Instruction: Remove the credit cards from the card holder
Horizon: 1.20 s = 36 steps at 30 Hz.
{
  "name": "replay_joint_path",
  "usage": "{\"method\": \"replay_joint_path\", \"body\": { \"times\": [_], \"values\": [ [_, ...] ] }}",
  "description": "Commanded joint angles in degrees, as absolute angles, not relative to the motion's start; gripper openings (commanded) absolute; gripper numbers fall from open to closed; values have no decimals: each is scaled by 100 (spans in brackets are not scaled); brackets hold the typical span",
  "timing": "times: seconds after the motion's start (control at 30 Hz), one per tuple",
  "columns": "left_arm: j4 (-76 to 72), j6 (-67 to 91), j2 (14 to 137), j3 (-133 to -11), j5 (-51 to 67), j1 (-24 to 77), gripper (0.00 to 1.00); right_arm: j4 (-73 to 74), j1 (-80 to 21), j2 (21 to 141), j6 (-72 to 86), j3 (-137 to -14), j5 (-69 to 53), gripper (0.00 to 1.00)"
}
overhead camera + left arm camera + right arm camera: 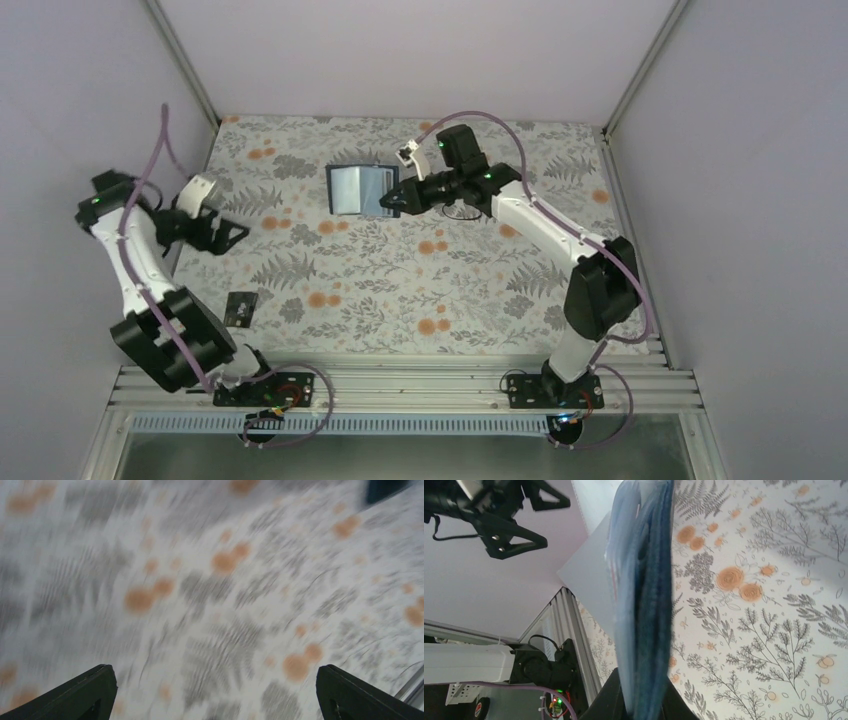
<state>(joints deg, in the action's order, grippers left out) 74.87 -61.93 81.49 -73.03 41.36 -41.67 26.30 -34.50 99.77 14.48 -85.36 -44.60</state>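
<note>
one black card (241, 308) lies out — left gripper (230, 236) gapes wide, empty; right gripper (392, 200) pinches the holder (358, 190), more apparently left inside.

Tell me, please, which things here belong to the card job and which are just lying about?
Job in hand:
card holder, clamped in the right end effector
black card, already out
left end effector, open

Lying about:
floral cloth
purple cables
</note>
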Motion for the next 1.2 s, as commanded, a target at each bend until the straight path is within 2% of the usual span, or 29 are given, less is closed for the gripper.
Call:
{"method": "replay_joint_path", "body": {
  "times": [0.0, 0.1, 0.17, 0.27, 0.43, 0.73, 0.87, 0.93, 1.0, 1.1, 1.17],
  "values": [
    [7768, -6137, 7603, -7783, 6256, -3095, 100, 2292, -3499, 9352, 1177, -8466, -4680, 4],
    [7706, -5872, 7562, -8031, 7159, -2259, 100, 2146, -3498, 9191, 1155, -8294, -4761, 4],
    [7230, -5096, 7607, -8145, 7341, -1743, 100, 2022, -3498, 9088, 1146, -8168, -4870, 4],
    [6256, -3651, 7722, -8158, 6891, -858, 100, 1951, -3507, 8936, 1072, -8048, -4926, 4],
    [5991, -3172, 8247, -8358, 6028, 170, 100, 1963, -3512, 8706, 911, -7938, -5010, 4],
    [5359, -3003, 8278, -8162, 6191, 800, 100, 1970, -3507, 8657, 654, -7919, -5344, 4],
    [5060, -2786, 8315, -7999, 6237, 851, 91, 1971, -3507, 8825, 710, -7987, -5269, 4],
    [5037, -2793, 8369, -7946, 6240, 937, 90, 1929, -3511, 8913, 794, -7991, -5257, 4],
    [5047, -2846, 8411, -7925, 6266, 1010, 92, 1823, -3507, 8941, 881, -7968, -5280, 4],
    [4969, -2865, 8398, -7849, 6275, 1123, 100, 1744, -3507, 9006, 1018, -7982, -5251, 4],
    [4893, -2860, 8365, -7760, 6258, 1208, 100, 1646, -3507, 9051, 1129, -7979, -5239, 4]
  ]
}}
